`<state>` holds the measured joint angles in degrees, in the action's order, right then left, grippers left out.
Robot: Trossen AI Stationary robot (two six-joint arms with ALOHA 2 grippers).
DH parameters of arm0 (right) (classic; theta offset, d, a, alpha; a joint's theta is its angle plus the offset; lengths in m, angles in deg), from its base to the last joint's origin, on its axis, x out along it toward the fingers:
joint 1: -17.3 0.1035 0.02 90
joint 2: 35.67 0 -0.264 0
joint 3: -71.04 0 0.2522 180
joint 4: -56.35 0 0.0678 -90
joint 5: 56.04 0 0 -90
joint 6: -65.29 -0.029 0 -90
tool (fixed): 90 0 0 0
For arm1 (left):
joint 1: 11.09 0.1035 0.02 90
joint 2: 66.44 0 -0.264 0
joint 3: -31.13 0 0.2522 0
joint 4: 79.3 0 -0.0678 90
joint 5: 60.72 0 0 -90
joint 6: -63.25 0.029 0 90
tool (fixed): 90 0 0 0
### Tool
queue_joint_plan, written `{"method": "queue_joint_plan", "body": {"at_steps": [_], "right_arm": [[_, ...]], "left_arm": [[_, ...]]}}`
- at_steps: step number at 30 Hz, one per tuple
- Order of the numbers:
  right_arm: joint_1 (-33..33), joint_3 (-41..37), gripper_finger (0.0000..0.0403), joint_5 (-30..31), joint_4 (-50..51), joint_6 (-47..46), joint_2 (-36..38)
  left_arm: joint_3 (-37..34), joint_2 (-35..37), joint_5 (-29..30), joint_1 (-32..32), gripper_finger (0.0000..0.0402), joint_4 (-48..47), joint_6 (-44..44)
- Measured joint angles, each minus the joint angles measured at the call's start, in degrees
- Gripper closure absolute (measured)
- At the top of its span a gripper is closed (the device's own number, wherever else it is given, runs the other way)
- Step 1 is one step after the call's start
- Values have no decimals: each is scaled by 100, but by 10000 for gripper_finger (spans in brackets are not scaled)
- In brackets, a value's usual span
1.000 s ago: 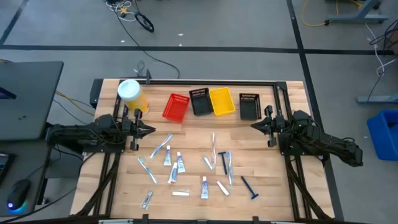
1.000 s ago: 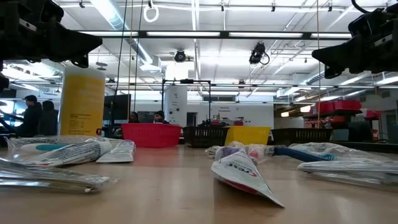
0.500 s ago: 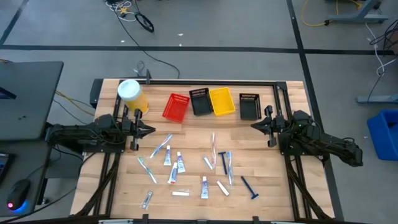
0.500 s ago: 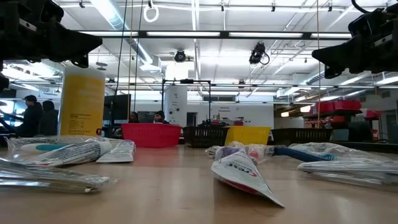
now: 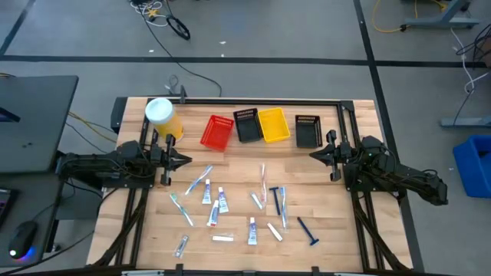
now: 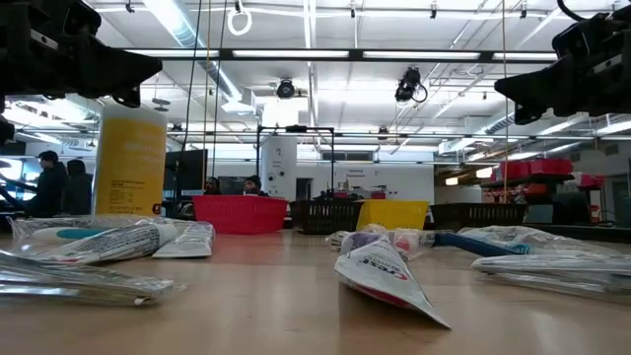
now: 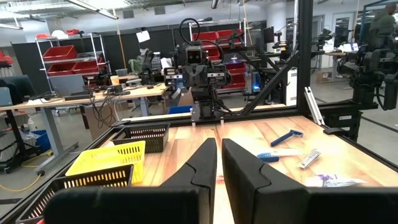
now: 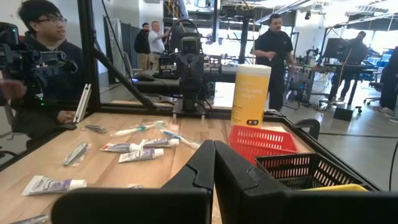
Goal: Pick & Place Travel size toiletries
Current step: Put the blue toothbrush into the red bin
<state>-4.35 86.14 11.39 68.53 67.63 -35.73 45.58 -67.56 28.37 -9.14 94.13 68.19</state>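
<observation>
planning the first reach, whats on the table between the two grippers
In the high view, bare wood runs between the left gripper and right gripper; the toiletries lie nearer the front edge.

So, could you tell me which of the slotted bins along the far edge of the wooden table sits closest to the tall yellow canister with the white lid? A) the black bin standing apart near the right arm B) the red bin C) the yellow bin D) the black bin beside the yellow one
B: in the high view the red slotted bin is the nearest one to the tall yellow canister with the white lid; the other bins lie farther along the row.
</observation>
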Motion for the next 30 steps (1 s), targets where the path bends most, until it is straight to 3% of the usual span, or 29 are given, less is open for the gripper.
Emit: {"method": "queue_joint_plan", "body": {"at_steps": [10,20,26,30], "right_arm": [[0,-1,394,1,-1,0,1],[-1,0,394,1,0,-2,1],[0,0,394,-2,-2,-20,2],[0,0,394,-11,-34,-501,1]], "left_arm": [[0,-1,0,0,370,17,-6],[0,-1,-192,-4,369,381,-754],[2,1,126,0,362,793,-1108],[2,0,285,0,339,784,-1511]]}}
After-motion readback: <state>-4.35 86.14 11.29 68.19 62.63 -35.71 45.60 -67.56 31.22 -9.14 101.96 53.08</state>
